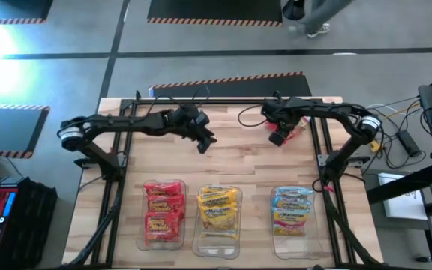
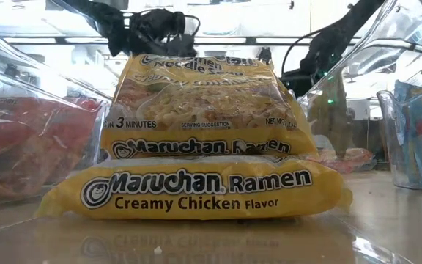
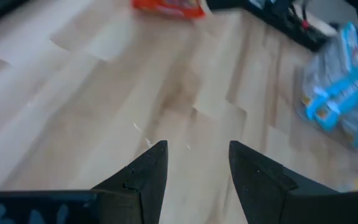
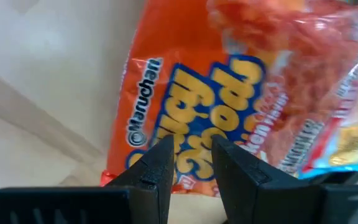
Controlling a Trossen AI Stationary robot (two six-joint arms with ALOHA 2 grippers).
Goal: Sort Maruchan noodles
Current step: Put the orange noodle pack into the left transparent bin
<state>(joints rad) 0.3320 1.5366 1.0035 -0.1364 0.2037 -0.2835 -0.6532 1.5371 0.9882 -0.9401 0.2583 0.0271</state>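
The right gripper (image 1: 280, 137) sits over the far right part of the table (image 1: 238, 161), its fingers (image 4: 160, 168) drawn close together around the edge of a red packet (image 4: 229, 93). The wrist camera shows the narrow gap between them pressed against the wrapper, so it looks pinched — though I can't tell whether the packet is off the wood or lying on it. From above, that red packet (image 1: 291, 131) shows just beside the gripper, touching it.

The left gripper (image 1: 203, 142) hangs over bare wood, well apart from the right one, with its fingers (image 3: 145, 174) partly spread and nothing between them. Ahead of it lies the same red packet (image 3: 166, 6), and off to one side a blue packet (image 3: 340, 93).

Nearer the front edge than both grippers stand three clear bins (image 1: 217, 244) in a row — red packets (image 1: 163, 206) below the left arm, yellow packets (image 1: 218, 208) in the middle one, blue packets (image 1: 292, 210) below the right arm. The low camera looks straight at two yellow packets (image 2: 204, 191), stacked.
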